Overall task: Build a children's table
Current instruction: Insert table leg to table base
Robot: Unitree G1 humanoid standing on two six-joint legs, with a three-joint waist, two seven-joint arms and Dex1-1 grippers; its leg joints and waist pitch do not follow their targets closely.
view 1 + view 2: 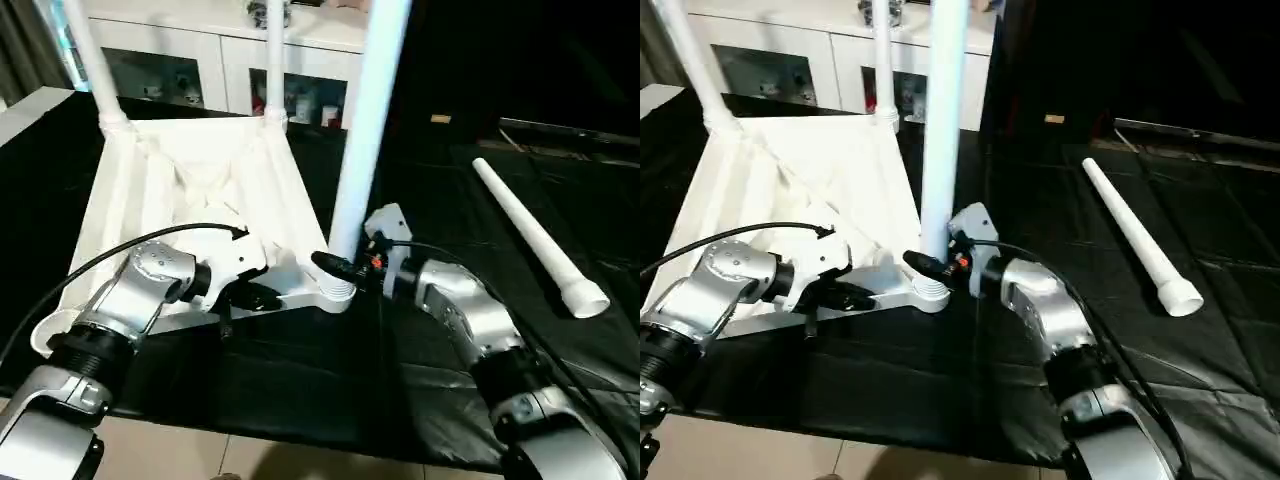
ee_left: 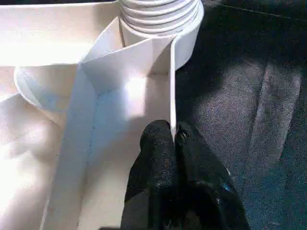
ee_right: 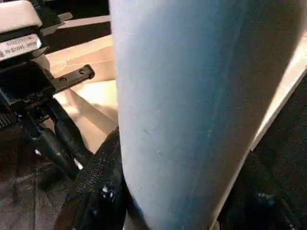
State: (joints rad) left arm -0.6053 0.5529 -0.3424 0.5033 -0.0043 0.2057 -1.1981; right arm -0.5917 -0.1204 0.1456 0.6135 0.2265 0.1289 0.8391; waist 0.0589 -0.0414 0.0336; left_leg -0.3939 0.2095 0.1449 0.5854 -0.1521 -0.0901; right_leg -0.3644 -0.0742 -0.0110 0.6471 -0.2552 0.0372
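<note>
- Table top [image 1: 190,190]: white, upside down on a black cloth [image 1: 300,385], ribbed underside up so the corner sockets face up to take legs; tilted slightly toward the robot.
- Cabinet [image 1: 225,55]: white, glass doors, behind the top; no part in the task.
- Near-right leg [image 1: 365,140]: upright in the near-right socket [image 1: 335,292], ridged base showing at the socket mouth; judged not yet fully seated.
- Two far legs [image 1: 100,65]: upright in the far corner sockets, apparently already fitted.
- Loose leg [image 1: 540,240]: lies flat on the cloth, well apart from the top on the right; judged the last to fit, for the near-left corner.
- Right gripper [image 1: 335,268]: fingers part-spread around the near-right leg just above its base, one either side, pinching it; likely to steady or turn it home.
- Left gripper [image 2: 173,136]: fingers pressed together, pinching the thin edge wall of the top just beside the near-right socket; probably bracing the top against the leg work.
</note>
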